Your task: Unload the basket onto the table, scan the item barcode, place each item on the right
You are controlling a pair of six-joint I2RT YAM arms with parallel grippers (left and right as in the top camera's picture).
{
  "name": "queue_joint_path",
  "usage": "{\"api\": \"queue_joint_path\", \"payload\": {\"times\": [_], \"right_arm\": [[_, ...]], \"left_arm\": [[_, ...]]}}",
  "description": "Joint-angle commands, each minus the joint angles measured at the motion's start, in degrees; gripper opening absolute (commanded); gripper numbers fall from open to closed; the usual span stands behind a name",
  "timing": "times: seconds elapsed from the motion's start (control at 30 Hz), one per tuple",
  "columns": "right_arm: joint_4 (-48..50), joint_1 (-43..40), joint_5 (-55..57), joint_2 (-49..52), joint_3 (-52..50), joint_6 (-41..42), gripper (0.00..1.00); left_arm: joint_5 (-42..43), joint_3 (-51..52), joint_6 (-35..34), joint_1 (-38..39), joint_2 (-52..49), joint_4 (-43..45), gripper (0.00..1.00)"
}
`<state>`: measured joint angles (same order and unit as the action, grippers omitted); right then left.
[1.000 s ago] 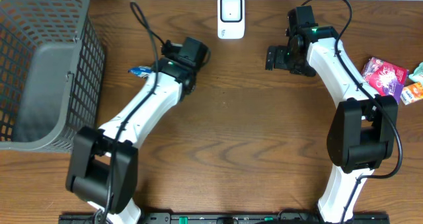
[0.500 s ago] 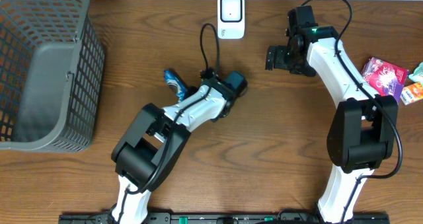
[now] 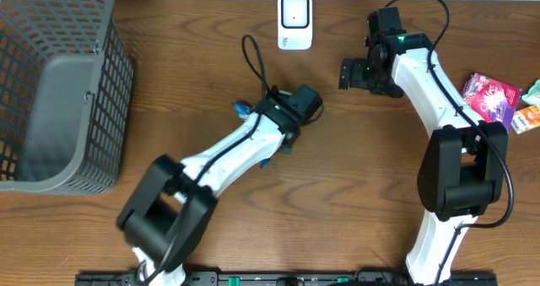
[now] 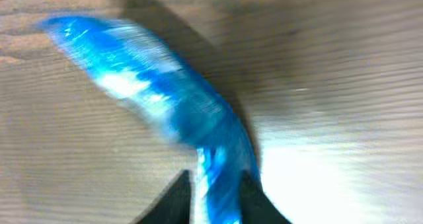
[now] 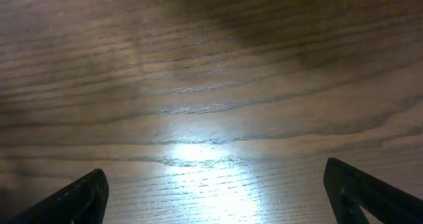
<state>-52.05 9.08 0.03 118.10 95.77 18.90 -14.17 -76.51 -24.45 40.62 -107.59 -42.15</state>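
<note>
**Left hand has the blue packet, right hand wide open and empty**

Left gripper (image 4: 217,201): I count two dark fingertips (image 4: 173,204) at the bottom of its wrist view. They are clamped on the narrow tail of one blue packet (image 4: 165,105). The rest of the packet fans up and to the left, off the wood, with a dark shadow behind it. That view is badly smeared, so I can't read any print or find a barcode.

From overhead, only a sliver of blue shows at the tip of the left arm. That puts the packet mid-table, in front of the scanner (image 3: 294,20) and a little to its left, well apart from it. There is one scanner, a white unit standing at the back edge of the table (image 3: 337,202).

Right gripper (image 5: 218,204): jaws spread wide. One fingertip sits in each bottom corner of its wrist view, with only bare wood and a patch of glare between them. It's gripping nothing. Overhead it hangs near the back edge, to the right of the scanner.

Further out:
- One grey mesh basket (image 3: 118,75) at the far left.
- Three more packets bunched at the far right edge: one pink (image 3: 491,94), one orange and white (image 3: 523,119), and one pale green (image 3: 535,89) cut off by the frame.
- Two arms in all, with one cable looping off each wrist.
</note>
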Motion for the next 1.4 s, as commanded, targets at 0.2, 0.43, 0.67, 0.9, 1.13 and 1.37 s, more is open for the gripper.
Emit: {"api": "queue_joint_path", "payload": {"times": [0.2,0.43,0.67,0.9,1.13,1.37], "right_arm": [[0.0,0.3,0.8,-0.8,-0.3,0.8,0.99],[0.0,0.7,0.7,-0.8,-0.3,0.8,0.99],[0.0,0.7,0.7,-0.8,-0.3,0.8,0.99],[0.0,0.7,0.8,-0.8,-0.3,0.8,0.99],[0.0,1.0,0.8,-0.8,-0.3,0.8,0.99],[0.0,1.0,0.8,-0.8,-0.3,0.8,0.99]], "left_arm": [[3.7,0.1,-0.5,-2.5,8.7,-0.2,0.31],[3.7,0.1,-9.0,-9.6,7.6,-0.2,0.25],[14.1,0.2,-13.3,-15.3,4.2,2.9,0.08],[21.3,0.2,-12.8,-14.3,-2.8,5.0,0.07],[20.8,0.2,-13.1,-13.8,-6.6,9.2,0.08],[16.6,0.2,-10.3,-13.9,-6.7,15.7,0.08]]}}
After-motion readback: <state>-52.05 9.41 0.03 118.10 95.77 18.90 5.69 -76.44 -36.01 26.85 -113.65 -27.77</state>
